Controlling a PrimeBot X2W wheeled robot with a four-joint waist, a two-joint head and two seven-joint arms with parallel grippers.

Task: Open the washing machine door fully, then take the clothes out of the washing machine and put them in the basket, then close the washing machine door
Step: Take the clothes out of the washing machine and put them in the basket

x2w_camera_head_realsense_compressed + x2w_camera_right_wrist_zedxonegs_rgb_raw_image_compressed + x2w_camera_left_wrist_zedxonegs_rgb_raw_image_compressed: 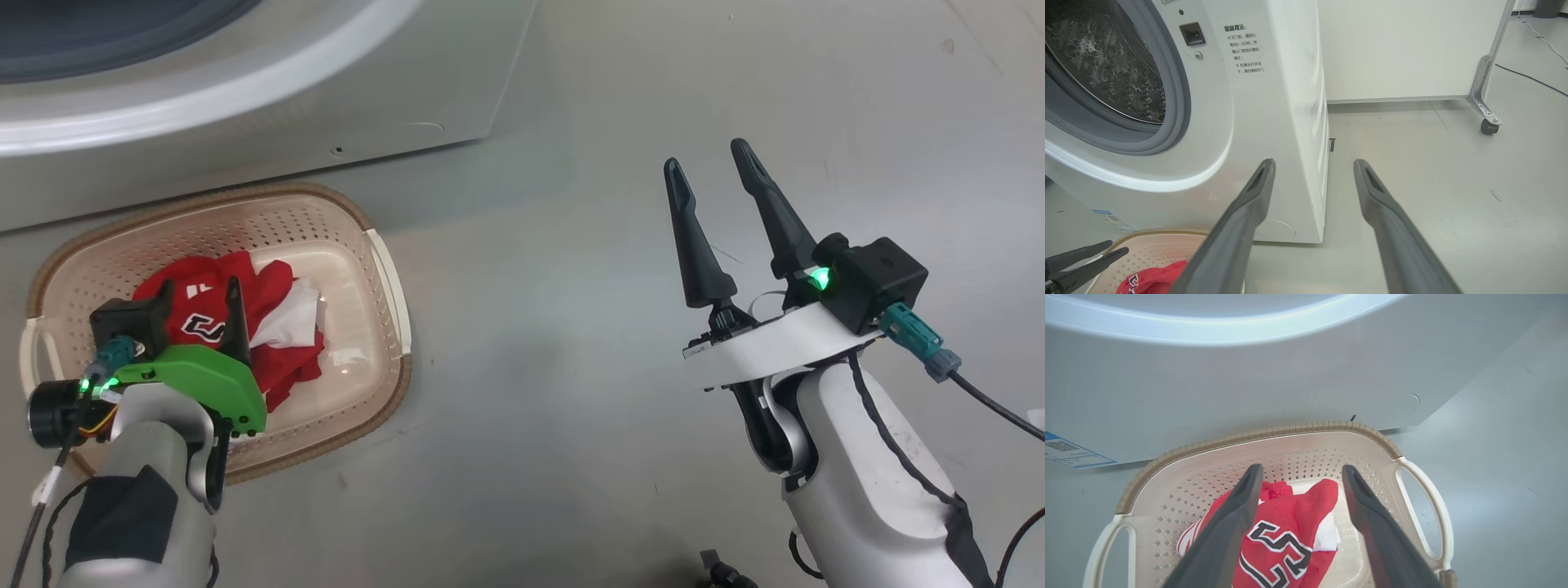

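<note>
The red jersey (269,298) lay in the basket (326,216) before the washing machine (245,122), left hand (201,286) released above it, right hand (706,155) spread, empty. The drum (1106,61) looked bare; only closing the door seemingly remained.

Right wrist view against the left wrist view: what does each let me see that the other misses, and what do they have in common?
Right wrist view: the steel drum, the grey gasket, a printed notice and a caster wheel across the floor. Left wrist view: two white handles and a bit of white cloth, framed by the open left hand. Both: the washing machine, the basket, the clothes lying in it, and the blue label sticker.
</note>
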